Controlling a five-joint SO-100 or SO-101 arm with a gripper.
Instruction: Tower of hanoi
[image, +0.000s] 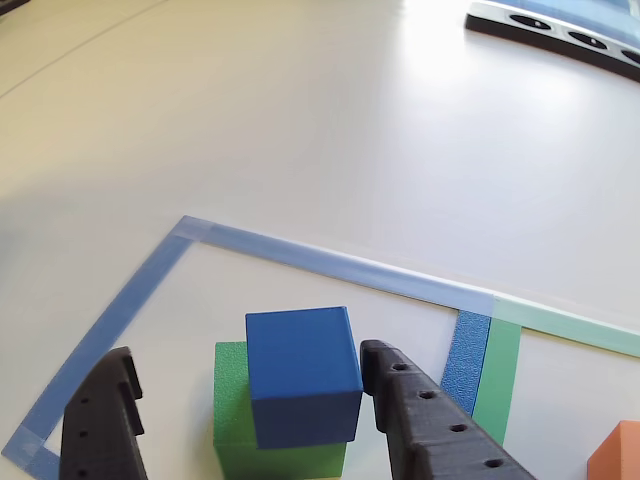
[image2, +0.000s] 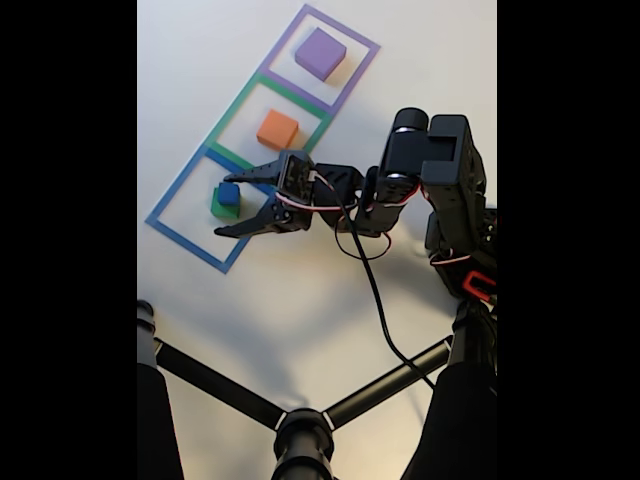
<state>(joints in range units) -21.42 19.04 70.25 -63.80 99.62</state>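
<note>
On the white tabletop (image: 300, 120), the open hand (image: 250, 400) straddles the blue cube (image: 303, 375), likely light foam; pinch its flat sides.

No readable text, label, brand, number or sign in either view. Blocks plain-faced; tape outlines on table (image2: 300, 300) unmarked; arm housings show no legible print.
</note>
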